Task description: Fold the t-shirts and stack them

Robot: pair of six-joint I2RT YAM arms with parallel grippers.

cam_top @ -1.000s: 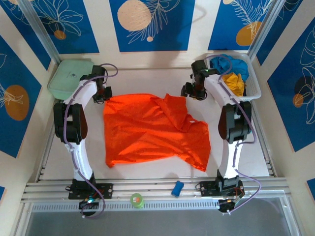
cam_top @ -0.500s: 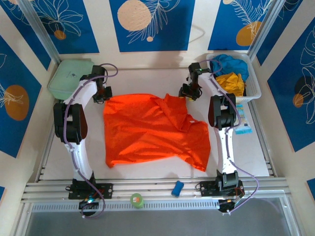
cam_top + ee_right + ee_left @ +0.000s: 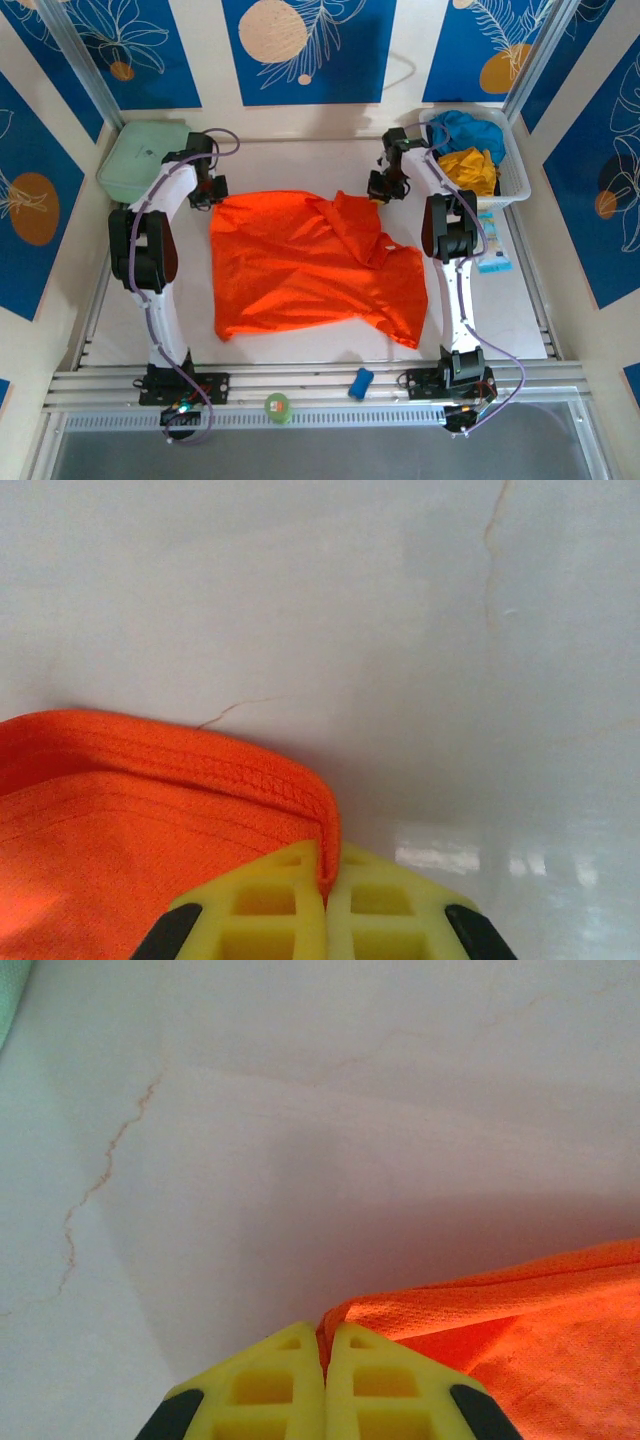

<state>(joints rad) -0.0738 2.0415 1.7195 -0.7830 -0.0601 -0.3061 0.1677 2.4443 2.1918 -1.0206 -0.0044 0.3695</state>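
Rail [image 3: 300, 388] at near edge: small green disc [image 3: 277, 406] and a small blue object [image 3: 361, 383] on it, too small to name. Beyond it, orange shirt [image 3: 310, 265] lies spread on the white table [image 3: 290, 160], mid-table between the two arms. It is rumpled, with its right part doubled over itself in a diagonal fold.

Left gripper [image 3: 207, 190] sits at the shirt's far left corner. Wrist view: yellow fingers [image 3: 270, 1385] pressed together, fabric edge pinched between them, low over the table.

Right gripper [image 3: 383, 187] is at the far right corner. Its fingers [image 3: 390, 900] are together, with the stitched hem clamped in the seam between them.

Far left of table: pale green case [image 3: 140, 160], lying flat, just behind the left arm. Far right: white basket [image 3: 518, 185] holding yellow shirt [image 3: 472, 165] with blue shirt [image 3: 465, 128] behind it, both bunched, probably touching.
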